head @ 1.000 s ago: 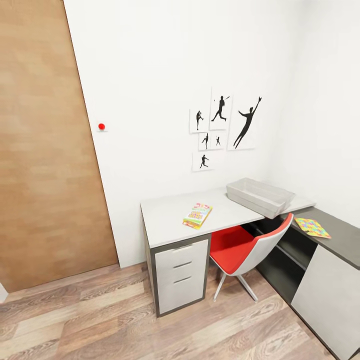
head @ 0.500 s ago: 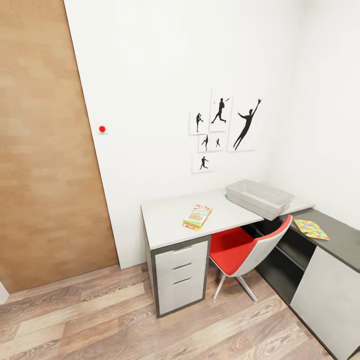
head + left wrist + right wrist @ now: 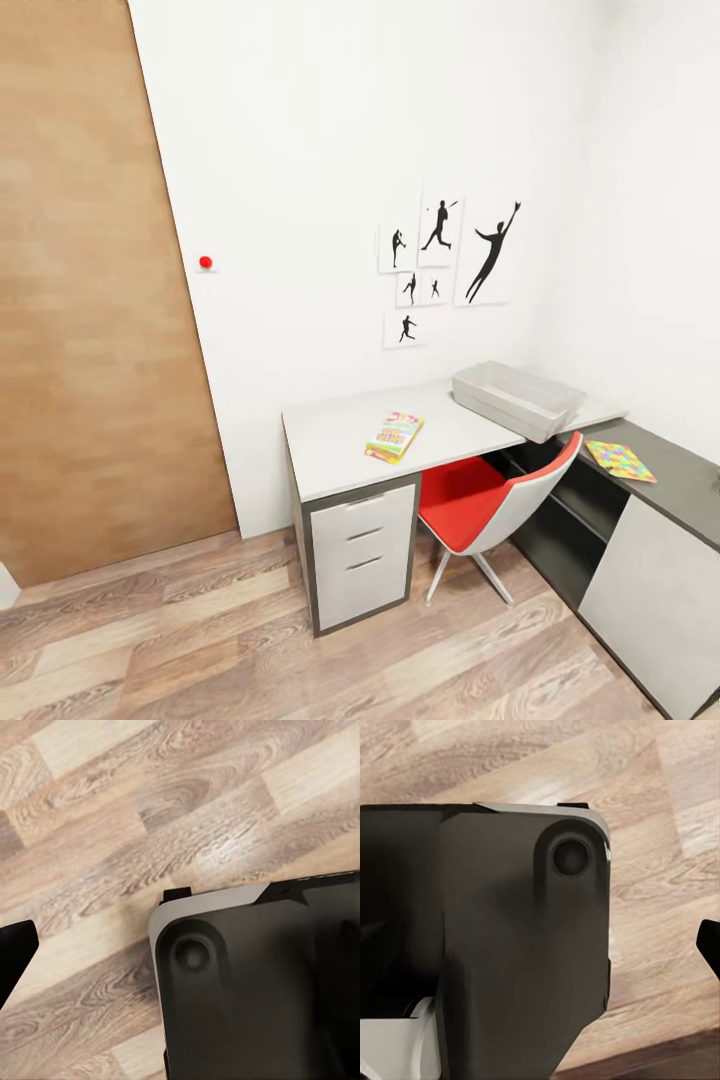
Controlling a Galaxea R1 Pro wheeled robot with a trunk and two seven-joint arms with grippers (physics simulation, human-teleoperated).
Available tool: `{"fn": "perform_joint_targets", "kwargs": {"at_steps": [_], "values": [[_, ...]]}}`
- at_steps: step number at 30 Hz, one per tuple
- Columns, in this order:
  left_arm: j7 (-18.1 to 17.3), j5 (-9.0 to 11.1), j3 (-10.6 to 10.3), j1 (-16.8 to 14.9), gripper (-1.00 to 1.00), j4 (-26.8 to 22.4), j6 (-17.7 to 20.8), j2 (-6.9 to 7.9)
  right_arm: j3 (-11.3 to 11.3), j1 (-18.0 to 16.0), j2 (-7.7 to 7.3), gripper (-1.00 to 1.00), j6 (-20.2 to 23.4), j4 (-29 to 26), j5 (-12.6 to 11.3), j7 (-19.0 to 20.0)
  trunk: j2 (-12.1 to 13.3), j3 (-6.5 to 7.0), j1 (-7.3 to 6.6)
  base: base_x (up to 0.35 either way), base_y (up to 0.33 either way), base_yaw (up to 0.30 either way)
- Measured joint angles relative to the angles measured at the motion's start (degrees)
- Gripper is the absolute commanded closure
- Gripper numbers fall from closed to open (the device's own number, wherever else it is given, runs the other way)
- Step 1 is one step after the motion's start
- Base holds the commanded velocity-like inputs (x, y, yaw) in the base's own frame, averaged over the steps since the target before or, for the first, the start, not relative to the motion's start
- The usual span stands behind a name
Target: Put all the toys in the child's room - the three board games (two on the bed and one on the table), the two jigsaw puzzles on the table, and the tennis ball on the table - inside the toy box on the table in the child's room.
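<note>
Toy box [image 3: 517, 398] sits at the far right end of the light grey desk [image 3: 335, 440], long axis angled across the corner; its inside looks bare as far as the rim lets me see. Board game [image 3: 394, 435] lies flat mid-desk near the front edge, long axis running front to back and tilted slightly right, cover print too small to read; one jigsaw puzzle [image 3: 621, 461] lies flat on the dark side counter [image 3: 680, 475], beyond the red chair [image 3: 487, 500]. Both wrist views look down on wood-plank floor [image 3: 135, 817] past dark robot body; can't tell how either gripper's fingers stand.

The print on the board game [image 3: 394, 436] cover is too small to read.
</note>
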Motion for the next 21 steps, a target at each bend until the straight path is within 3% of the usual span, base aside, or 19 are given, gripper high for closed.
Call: {"fn": "perform_joint_targets", "kwargs": {"at_steps": [21], "values": [[0.0,-0.3,-0.1,0.0,-1.0,0.0,0.0,-0.09,-0.1,0.0,-0.02,-1.0,0.5,0.0,-0.2,0.0,8.4,3.79,-4.62,0.0,0.0,-0.26]]}}
